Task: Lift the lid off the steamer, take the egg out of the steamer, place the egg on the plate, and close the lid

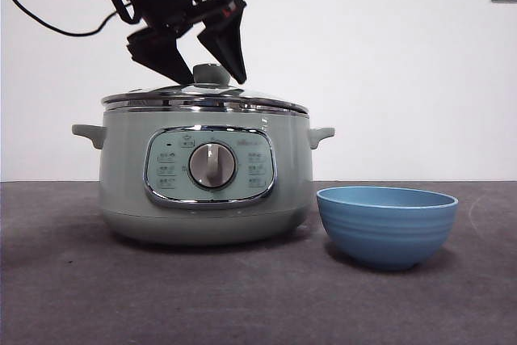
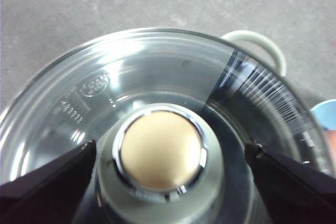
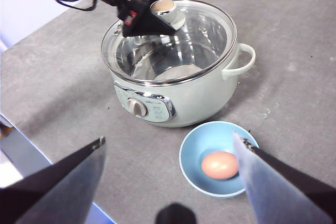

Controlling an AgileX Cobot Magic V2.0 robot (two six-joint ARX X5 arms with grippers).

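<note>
The steamer [image 1: 206,179] is standing at the left on the grey table [image 1: 81,296], and the lid [image 1: 206,96] is sitting level on its rim. The left gripper [image 1: 203,72] is hanging directly over the lid, its jaws spread wide and straddling the knob [image 1: 211,73] with a gap on each side; the left wrist view is showing the knob [image 2: 163,150] centred between the two tips, and nothing is being held. To the right, just beside the steamer, the plate [image 1: 388,228] is resting on the table. The right wrist view is showing the egg [image 3: 219,164] already lying inside the plate [image 3: 191,153]. The right gripper [image 3: 168,150] is waiting high above the plate, jaws wide apart and empty.

Judging from this layout, the egg transfer is done and the closing of the lid is in hand, at its very end. The next move likely calls for raising the left gripper straight up, clear of the knob, without dragging the lid.

An embossed mark is showing on the glass [image 2: 97,84], and small icons are surrounding the dial [image 1: 212,166], but none of this writing is legible.
</note>
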